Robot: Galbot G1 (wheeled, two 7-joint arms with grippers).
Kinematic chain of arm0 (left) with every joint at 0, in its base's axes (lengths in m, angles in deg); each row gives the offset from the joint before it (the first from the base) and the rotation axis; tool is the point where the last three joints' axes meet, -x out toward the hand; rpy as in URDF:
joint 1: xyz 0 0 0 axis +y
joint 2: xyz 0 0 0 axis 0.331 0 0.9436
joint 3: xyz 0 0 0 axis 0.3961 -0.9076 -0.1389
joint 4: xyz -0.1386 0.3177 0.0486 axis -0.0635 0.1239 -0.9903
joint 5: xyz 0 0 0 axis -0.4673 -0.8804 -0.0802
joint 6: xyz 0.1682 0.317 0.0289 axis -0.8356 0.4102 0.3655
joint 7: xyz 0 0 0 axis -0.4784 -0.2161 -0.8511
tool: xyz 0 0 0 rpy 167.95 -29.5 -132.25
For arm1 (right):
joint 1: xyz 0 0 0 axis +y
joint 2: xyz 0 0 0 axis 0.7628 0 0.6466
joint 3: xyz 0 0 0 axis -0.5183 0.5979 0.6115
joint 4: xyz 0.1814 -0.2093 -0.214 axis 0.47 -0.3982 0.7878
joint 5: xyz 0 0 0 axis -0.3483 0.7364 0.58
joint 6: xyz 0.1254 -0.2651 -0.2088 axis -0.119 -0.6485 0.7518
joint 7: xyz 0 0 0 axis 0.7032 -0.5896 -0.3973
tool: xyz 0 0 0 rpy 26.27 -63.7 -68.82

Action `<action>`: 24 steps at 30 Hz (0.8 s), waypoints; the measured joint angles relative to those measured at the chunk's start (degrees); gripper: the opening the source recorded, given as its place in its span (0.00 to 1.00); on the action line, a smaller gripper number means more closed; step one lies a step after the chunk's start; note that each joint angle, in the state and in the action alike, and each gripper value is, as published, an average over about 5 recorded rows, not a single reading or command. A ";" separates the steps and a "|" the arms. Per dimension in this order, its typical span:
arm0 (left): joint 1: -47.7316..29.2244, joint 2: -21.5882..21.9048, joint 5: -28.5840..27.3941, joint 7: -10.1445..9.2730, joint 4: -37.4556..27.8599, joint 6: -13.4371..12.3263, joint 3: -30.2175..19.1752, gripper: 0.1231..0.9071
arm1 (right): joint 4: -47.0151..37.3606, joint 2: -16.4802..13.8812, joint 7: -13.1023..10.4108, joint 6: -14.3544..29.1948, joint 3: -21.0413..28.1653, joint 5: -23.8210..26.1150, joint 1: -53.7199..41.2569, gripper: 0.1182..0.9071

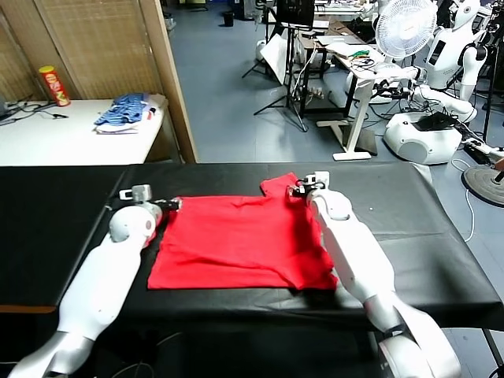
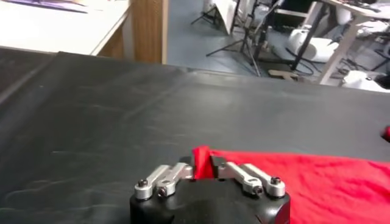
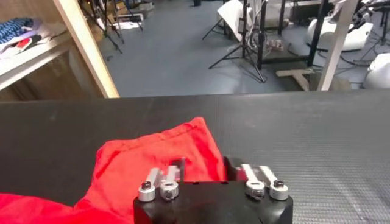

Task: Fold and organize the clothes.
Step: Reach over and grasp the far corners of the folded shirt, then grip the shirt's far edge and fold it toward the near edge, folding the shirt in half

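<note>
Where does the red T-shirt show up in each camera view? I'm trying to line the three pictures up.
Head view: red T-shirt lies spread mid-table, between the two arms.
Left wrist view: its corner sits pinched in the left gripper, cloth trailing off toward the picture's edge.
Right wrist view: a bunched sleeve sits at the right gripper.
Shared landmark: the black table, seen under the shirt in all three.

Soft matt red cloth T-shirt lies on a smooth, faintly sheened black table cover.
</note>
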 joint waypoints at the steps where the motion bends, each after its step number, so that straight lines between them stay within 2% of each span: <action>1: -0.03 -0.02 -0.25 0.11 0.01 -0.19 -0.02 0.00 | 0.81 -0.24 0.10 0.13 -0.03 0.18 0.36 0.01; 8: 1.06 0.52 -2.05 0.00 1.71 -1.05 0.87 0.00 | 9.99 -3.11 2.24 1.96 -0.45 -0.74 4.52 0.01; 14: 4.06 2.45 -1.35 -1.50 7.68 -0.70 2.70 0.00 | 20.29 -6.82 1.94 0.46 -2.32 -4.40 9.46 0.01; 17: 6.76 3.74 -1.33 -2.16 12.73 -0.47 4.12 0.00 | 25.24 -8.72 0.89 -1.36 -3.10 -6.01 11.98 0.01; 24: 15.80 6.29 -1.81 -4.19 23.75 -0.35 8.00 0.00 | 34.22 -12.94 -3.44 -7.36 -4.78 -13.11 17.63 0.01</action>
